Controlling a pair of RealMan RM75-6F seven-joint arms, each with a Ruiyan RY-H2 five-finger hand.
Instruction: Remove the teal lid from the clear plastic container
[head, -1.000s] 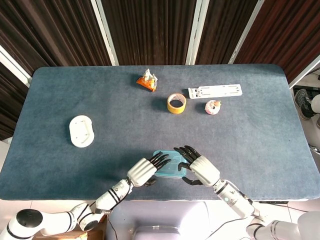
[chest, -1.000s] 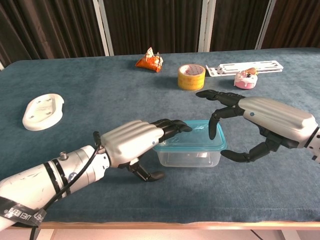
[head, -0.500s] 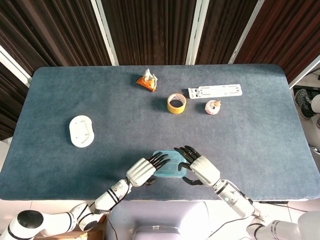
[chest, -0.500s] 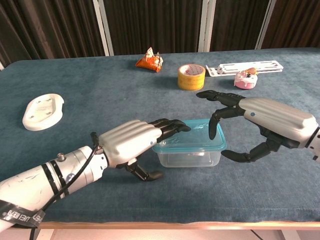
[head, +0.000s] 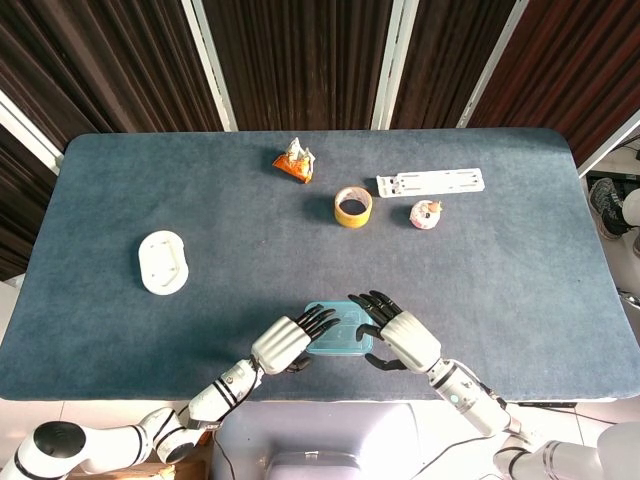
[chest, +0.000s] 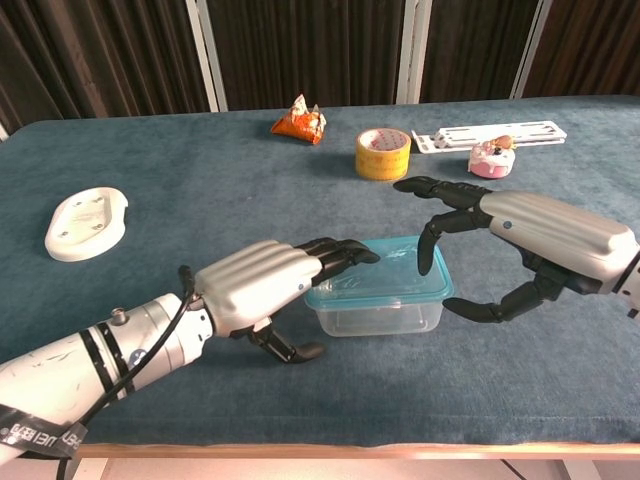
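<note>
The clear plastic container (chest: 378, 313) stands near the table's front edge with its teal lid (chest: 392, 275) on top; the head view shows the lid (head: 340, 336) between both hands. My left hand (chest: 262, 284) reaches in from the left. Its dark fingers (chest: 338, 253) lie across the lid's left part and the thumb hangs beside the container's left wall. My right hand (chest: 528, 234) hovers at the right, spread wide. One of its fingertips (chest: 424, 264) points down at the lid's right edge, and its thumb curls near the right wall. Neither hand grips anything.
At the back lie a yellow tape roll (chest: 383, 153), an orange snack bag (chest: 300, 120), a white bracket (chest: 500, 133) and a small pink toy (chest: 492, 157). A white oval dish (chest: 87, 222) sits far left. The table's front edge runs on the near side of the hands.
Hardly anything differs. My left hand has hardly moved, its fingers still on the lid. The right hand holds its spread pose.
</note>
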